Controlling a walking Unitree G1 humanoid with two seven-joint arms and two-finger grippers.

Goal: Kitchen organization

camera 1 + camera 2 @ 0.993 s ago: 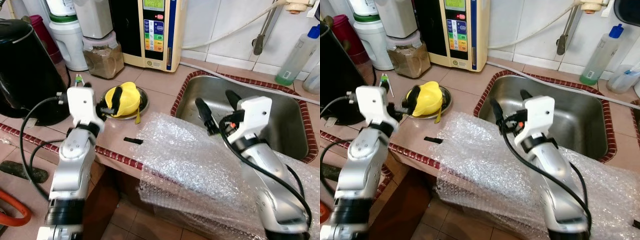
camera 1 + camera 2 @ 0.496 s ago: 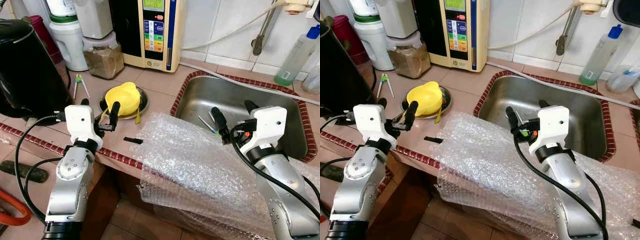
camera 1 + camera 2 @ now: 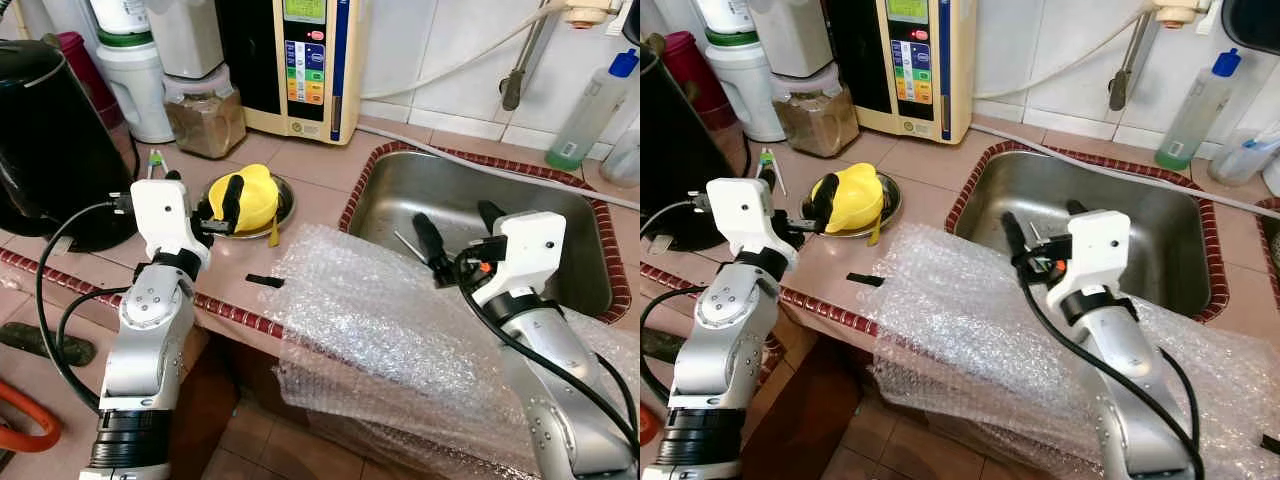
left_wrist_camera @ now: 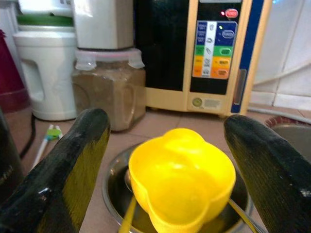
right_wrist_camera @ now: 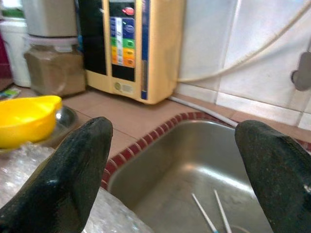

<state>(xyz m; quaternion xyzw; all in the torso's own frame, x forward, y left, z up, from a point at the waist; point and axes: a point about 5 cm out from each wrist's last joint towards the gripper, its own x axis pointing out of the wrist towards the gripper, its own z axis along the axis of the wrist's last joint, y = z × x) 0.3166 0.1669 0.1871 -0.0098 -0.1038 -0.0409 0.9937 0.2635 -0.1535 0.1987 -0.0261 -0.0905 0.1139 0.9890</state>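
Here, hovering over the tiled counter point(image 3: 300, 165), left gripper point(image 4: 167, 160) with fingers point(image 4: 73, 165) spread wide and holding nothing, the yellow cup point(image 4: 182, 177) framed between them but apart from both. Sitting tilted in a small steel dish point(image 3: 285, 205) near the counter's front edge, that yellow cup, with a yellow spoon handle point(image 3: 274, 234) sticking out over the dish rim. Lying just in front of the dish, a small black strip point(image 3: 265, 281) on the tiles. Reaching over the near rim of the steel sink point(image 3: 570, 250), right gripper point(image 5: 175, 160), its black fingers point(image 5: 63, 179) also wide apart and gripping nothing. Resting on the sink's bottom, two thin white sticks point(image 5: 209, 213). Draping from the counter edge down over the front, a large sheet of bubble wrap point(image 3: 390, 340), passing under the right arm. Standing along the back of the counter, a jar of brown powder point(image 3: 205, 115), a cream and black water machine point(image 3: 300, 60), a white jug point(image 3: 130, 80) and, at the near left, a black kettle point(image 3: 45, 140). Lying beside the jar, a pair of thin white sticks joined by a green clip. Standing behind the sink against the wall tiles, a clear bottle with a blue cap point(image 3: 590, 100).
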